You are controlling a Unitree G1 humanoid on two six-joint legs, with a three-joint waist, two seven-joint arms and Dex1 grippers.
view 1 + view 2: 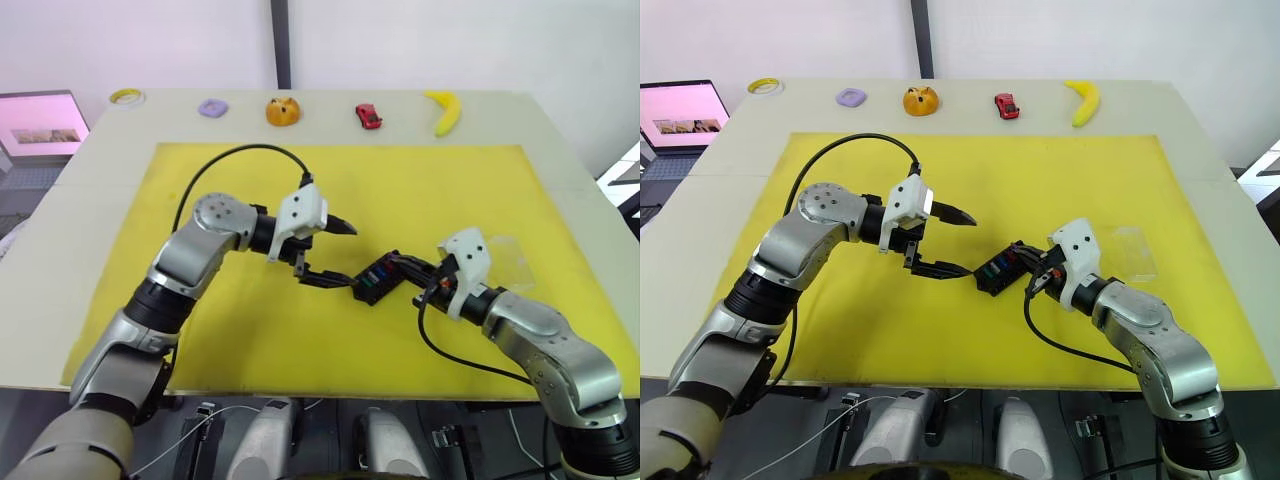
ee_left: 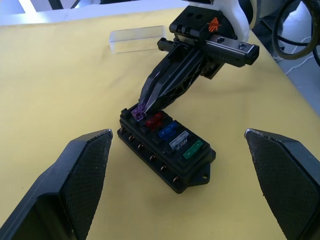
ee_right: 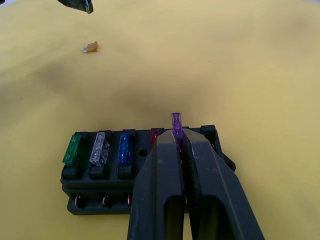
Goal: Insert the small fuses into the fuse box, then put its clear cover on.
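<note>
We found the yellow mat (image 1: pixel 420 190) covering most of the table (image 1: pixel 90 190). On it, the left gripper (image 1: pixel 942 242) stood with its fingers spread wide, just beside the fuse box (image 2: pixel 167 155). The right gripper (image 3: pixel 181 145) was pressed together on a purple fuse (image 3: pixel 176 123), held upright at the box's end slot. The fuse box lay on the mat between both grippers. The clear cover (image 1: pixel 1132 250) rested on the mat beyond the right arm. Green, clear, blue and red fuses sat in the box; one orange fuse (image 3: pixel 90 47) lay loose, apart.
</note>
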